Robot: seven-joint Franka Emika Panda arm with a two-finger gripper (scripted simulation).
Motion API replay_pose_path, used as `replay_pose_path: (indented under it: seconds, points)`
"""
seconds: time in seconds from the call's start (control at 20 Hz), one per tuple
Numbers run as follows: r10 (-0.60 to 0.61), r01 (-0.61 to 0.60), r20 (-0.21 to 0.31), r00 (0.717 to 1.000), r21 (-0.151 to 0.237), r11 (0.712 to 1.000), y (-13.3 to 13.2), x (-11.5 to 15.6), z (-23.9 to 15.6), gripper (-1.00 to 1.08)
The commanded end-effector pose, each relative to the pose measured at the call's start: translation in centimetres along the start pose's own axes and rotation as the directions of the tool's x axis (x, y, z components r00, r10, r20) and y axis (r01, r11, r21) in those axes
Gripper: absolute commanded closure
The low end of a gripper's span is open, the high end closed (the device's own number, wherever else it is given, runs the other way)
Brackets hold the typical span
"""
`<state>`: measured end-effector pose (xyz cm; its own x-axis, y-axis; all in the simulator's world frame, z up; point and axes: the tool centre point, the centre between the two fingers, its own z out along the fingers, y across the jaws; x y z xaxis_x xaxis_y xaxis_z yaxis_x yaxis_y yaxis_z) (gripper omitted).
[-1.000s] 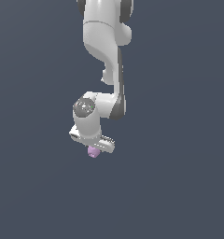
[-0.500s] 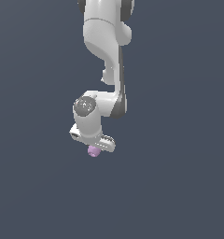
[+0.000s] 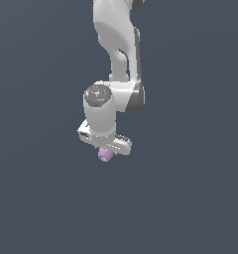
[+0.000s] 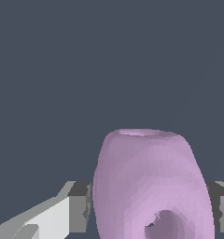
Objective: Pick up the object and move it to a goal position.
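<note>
No readable text, labels, brands, numbers or signs appeared in either view. The arm [image 3: 116, 44] was plain white and grey, unmarked. The object [image 4: 151, 186] was plain pale purple, no print. The background was a flat dark grey-blue, without any lettering.

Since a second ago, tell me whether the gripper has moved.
Yes. The gripper, shut on the purple object, has slid slightly toward the exterior view's right relative to the frame edges.
</note>
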<state>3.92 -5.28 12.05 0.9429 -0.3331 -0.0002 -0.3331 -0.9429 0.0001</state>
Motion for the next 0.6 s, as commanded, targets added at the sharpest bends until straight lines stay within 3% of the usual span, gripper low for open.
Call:
replay_pose_path:
  seconds: [0.0, 0.55]
  points:
    - [0.000, 0.000, 0.000, 1.000, 0.000, 1.000, -0.9, -0.3, -2.0, 1.08]
    - [0.000, 0.000, 0.000, 1.000, 0.000, 1.000, -2.5, -0.5, -5.2, 1.08]
